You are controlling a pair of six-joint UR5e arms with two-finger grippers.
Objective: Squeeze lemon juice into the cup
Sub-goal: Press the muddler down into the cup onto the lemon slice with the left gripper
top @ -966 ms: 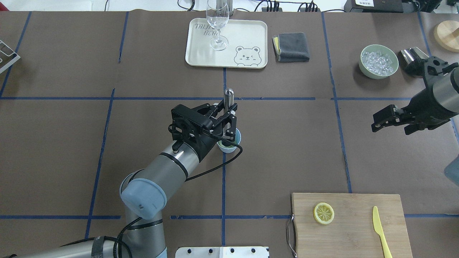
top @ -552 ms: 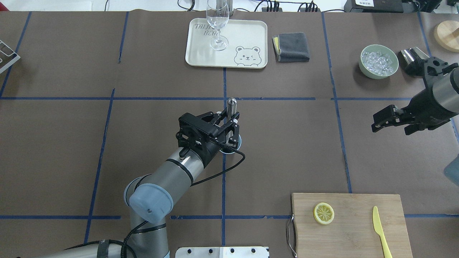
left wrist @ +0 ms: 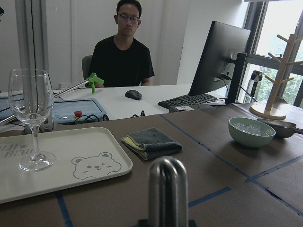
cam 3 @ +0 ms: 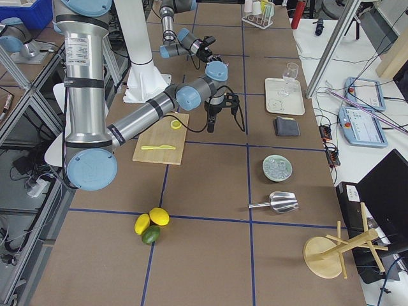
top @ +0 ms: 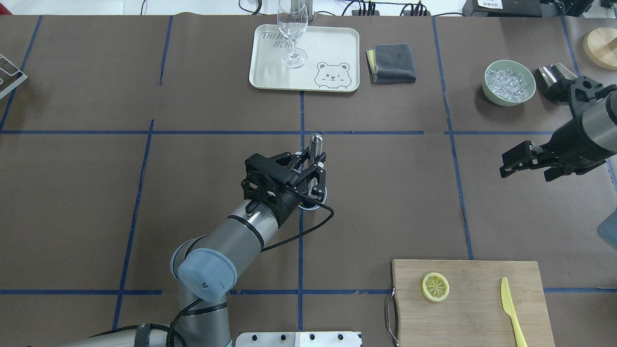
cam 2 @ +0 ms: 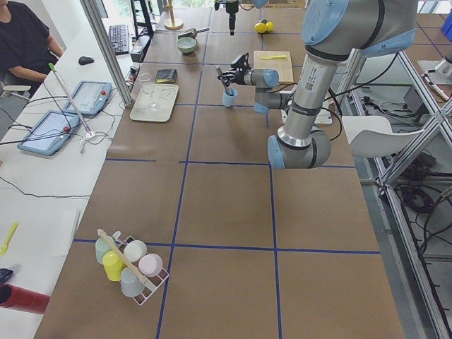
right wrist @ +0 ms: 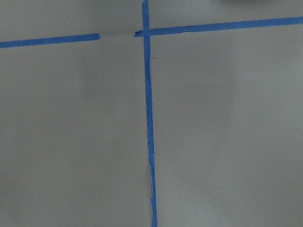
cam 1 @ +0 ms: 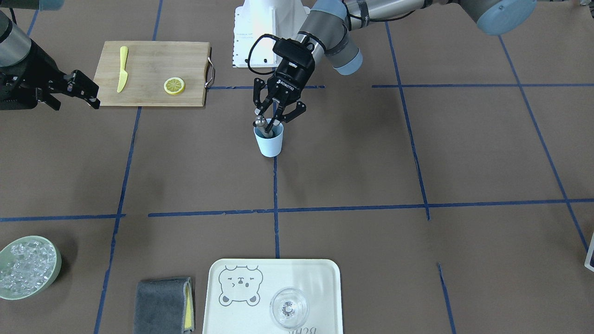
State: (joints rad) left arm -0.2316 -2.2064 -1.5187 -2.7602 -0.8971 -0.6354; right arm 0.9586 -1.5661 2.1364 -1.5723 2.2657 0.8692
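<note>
The left gripper [cam 1: 274, 120] is clamped on a steel muddler [cam 1: 259, 122]. The muddler tilts, with its lower end down inside the light-blue cup [cam 1: 269, 144] directly beneath the fingers. The lemon slice [cam 1: 174, 86] lies flat on the wooden cutting board [cam 1: 153, 60], well off to that gripper's right and nearer the robot. The right gripper [cam 1: 93, 95] hangs beyond the board; it is open and empty.

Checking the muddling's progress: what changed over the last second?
The left gripper, shut on the metal rod, shifted toward the robot's right and slightly nearer its base, now covering most of the cup in the overhead view. Nothing was grasped or released. The right gripper, lemon slice on the board and tray stayed put.
</note>
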